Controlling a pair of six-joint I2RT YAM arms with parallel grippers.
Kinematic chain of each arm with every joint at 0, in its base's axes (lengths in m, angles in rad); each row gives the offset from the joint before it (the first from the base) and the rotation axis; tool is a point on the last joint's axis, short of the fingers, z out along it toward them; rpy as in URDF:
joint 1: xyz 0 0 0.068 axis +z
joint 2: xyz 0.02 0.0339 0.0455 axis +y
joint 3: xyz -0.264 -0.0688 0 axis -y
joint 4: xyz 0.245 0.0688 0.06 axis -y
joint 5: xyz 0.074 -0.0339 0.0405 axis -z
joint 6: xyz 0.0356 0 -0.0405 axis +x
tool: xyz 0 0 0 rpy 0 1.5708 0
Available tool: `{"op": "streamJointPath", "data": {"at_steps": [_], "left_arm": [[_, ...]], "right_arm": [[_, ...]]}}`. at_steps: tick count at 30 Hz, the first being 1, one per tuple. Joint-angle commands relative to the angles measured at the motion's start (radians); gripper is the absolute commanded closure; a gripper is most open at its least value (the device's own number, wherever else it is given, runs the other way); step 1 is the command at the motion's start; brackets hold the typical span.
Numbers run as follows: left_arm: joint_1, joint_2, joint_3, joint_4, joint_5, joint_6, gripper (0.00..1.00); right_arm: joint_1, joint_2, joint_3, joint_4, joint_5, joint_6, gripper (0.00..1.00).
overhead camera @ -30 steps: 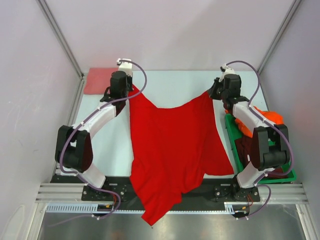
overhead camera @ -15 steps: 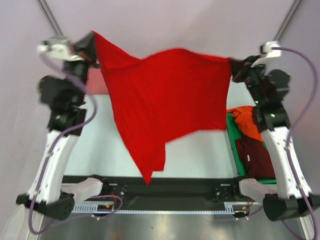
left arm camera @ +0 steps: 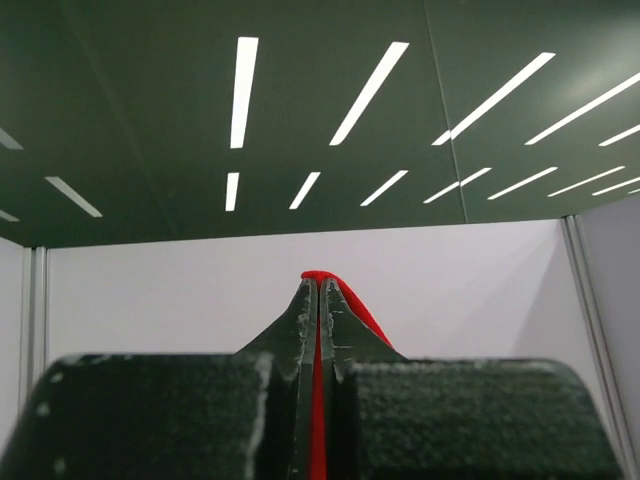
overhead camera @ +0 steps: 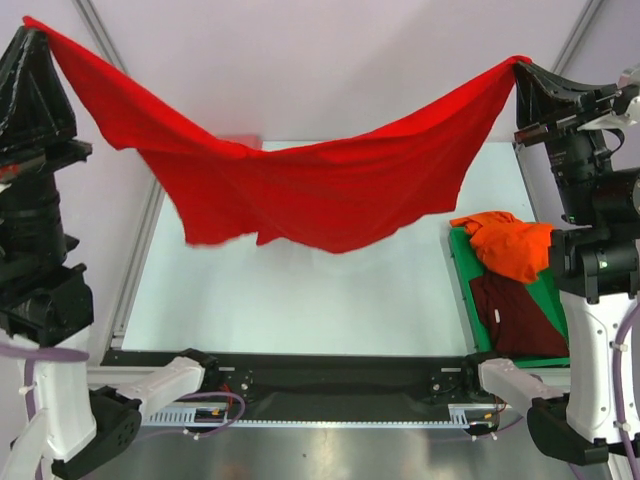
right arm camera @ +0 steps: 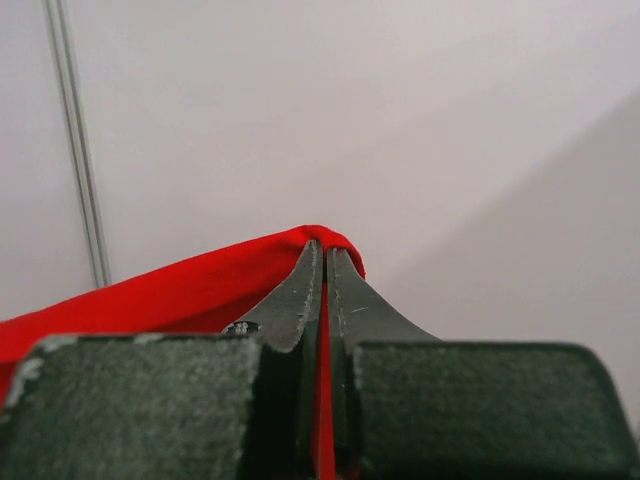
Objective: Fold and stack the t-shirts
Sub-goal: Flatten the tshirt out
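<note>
A bright red t-shirt (overhead camera: 320, 185) hangs stretched in the air between both arms, sagging in the middle above the table. My left gripper (overhead camera: 30, 25) is raised at the top left, shut on one corner of the shirt; red cloth (left arm camera: 318, 400) shows pinched between its fingers. My right gripper (overhead camera: 520, 65) is raised at the top right, shut on the other corner, with red cloth (right arm camera: 150, 295) trailing to its left. An orange t-shirt (overhead camera: 505, 245) and a dark maroon t-shirt (overhead camera: 515, 315) lie in the green bin (overhead camera: 548, 290) at the right.
A salmon-pink cloth (overhead camera: 238, 141) peeks out at the table's far edge behind the red shirt. The pale table top (overhead camera: 300, 300) lies under the hanging shirt. Enclosure walls and frame posts (overhead camera: 575, 35) stand close around both raised arms.
Both arms have swung up and outward, lifting the red shirt off the table and stretching it wide. Its hem, which hung over the near edge, now hangs in the air.
</note>
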Motion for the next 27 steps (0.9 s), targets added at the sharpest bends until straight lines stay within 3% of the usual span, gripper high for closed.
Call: {"op": "streamJointPath", "data": {"at_steps": [1,6,12,22,27], "left_arm": [[-0.007,-0.054,0.039,0.005,0.081,-0.005,1.00],[-0.006,-0.169,-0.026,0.076,0.113,-0.065,1.00],[-0.007,-0.156,0.037,0.071,0.106,-0.062,1.00],[-0.006,0.016,-0.173,0.234,-0.083,-0.023,1.00],[0.004,0.198,-0.345,0.320,-0.203,0.015,1.00]], "right_arm": [[0.002,-0.064,0.049,0.009,-0.048,-0.017,1.00],[0.002,-0.161,0.032,0.021,-0.088,0.024,1.00],[0.001,-0.198,0.045,0.037,-0.091,0.054,1.00],[-0.001,0.041,-0.079,0.149,-0.020,0.040,1.00],[-0.001,0.193,-0.292,0.332,0.011,0.057,1.00]]}}
